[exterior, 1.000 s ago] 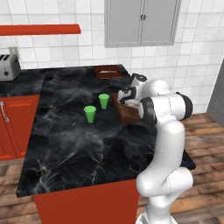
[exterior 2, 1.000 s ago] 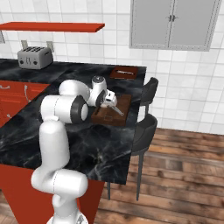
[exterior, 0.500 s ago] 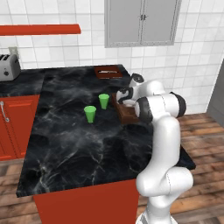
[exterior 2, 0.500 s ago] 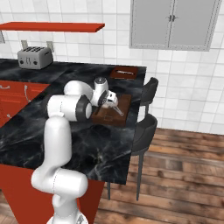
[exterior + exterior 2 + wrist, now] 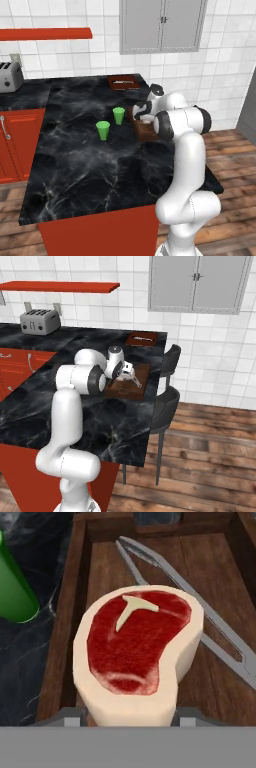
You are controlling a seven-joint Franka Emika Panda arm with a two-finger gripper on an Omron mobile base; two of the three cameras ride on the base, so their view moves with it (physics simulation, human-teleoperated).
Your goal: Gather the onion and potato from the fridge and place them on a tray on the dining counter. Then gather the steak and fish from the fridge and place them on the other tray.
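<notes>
A red-cabinet kitchen is seen, with the black marble dining counter (image 5: 90, 165) in front. The steak (image 5: 137, 649) is gripped between the jaws of the gripper (image 5: 131, 375), low over the near tray (image 5: 131, 387), where metal tongs (image 5: 200, 612) lie. If released carelessly, the steak could land on the tongs or the rim and tip out.

A home kitchen. White tiled wall (image 5: 225, 60) behind the black marble dining counter (image 5: 90, 165), with red cabinets (image 5: 12, 145) and a toaster (image 5: 40, 322) at its far left end. Two dark stools (image 5: 167, 401) beside the counter, on wooden flooring.
</notes>
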